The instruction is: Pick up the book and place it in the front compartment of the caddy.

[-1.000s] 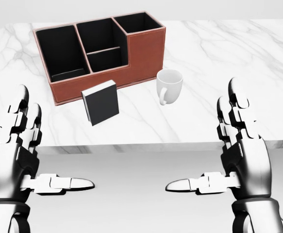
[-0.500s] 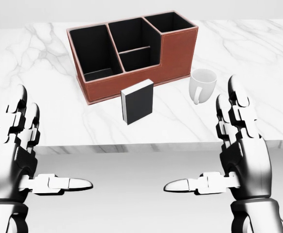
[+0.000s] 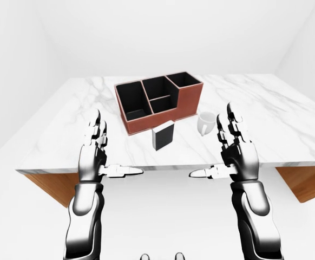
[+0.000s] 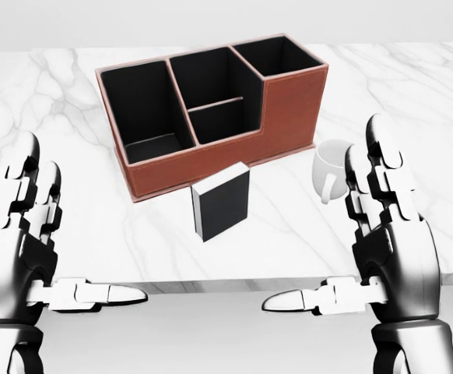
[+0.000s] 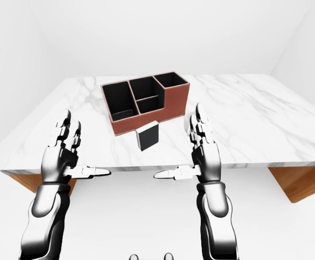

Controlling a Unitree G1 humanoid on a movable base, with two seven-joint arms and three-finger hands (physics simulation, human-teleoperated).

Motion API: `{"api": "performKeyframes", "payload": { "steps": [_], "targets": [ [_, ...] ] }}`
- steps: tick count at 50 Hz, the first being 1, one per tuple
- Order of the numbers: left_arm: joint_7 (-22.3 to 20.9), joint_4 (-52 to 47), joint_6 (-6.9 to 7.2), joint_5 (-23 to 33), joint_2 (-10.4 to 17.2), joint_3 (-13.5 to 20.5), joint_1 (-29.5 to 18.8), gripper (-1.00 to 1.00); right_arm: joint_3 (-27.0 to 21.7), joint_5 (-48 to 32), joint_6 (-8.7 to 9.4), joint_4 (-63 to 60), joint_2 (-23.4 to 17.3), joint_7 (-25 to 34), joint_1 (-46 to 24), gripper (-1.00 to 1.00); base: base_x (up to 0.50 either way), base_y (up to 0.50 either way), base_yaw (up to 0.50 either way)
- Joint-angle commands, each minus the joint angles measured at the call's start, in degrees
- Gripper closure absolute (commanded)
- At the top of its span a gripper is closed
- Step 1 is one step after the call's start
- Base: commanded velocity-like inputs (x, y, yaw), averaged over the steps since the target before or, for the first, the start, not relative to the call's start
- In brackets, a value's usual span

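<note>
Book (image 4: 222, 202) upright, long axis vertical, beside caddy (image 4: 211, 109), left hand (image 4: 24, 249), right hand (image 4: 390, 241) spread wide, empty

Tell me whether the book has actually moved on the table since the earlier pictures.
No. The book keeps its spot against the caddy and mug; the whole head view shifted, so the camera moved closer.

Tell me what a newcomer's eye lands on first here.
The red-brown caddy with black compartments stands mid-table on white marble. Just below it in the head view a black book stands upright, a white mug to its right. Both open hands, left hand and right hand, frame the bottom corners.
</note>
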Motion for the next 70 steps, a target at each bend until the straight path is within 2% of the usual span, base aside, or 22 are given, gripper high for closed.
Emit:
{"api": "performKeyframes", "payload": {
  "steps": [1, 44, 70],
  "targets": [
    [-0.07, -0.76, 0.00, -0.15, 0.08, 0.18, -0.10, -1.00, 0.67, -0.37, 0.00, -0.37, 0.04, 0.17, 0.33, -1.00, 0.50, 0.00, 0.00],
    [-0.71, -6.43, 0.00, -1.22, 0.56, 1.62, -1.00, -1.00, 0.48, -1.79, 0.00, -4.65, -0.10, -0.43, -0.54, -1.00, 0.50, 0.00, 0.00],
    [-0.72, -7.01, 0.00, -1.53, 0.59, 1.86, -1.03, -1.00, 0.76, -2.35, 0.00, -5.15, 0.04, -0.36, -0.14, -1.00, 0.00, 0.00, 0.00]
  ]
}}
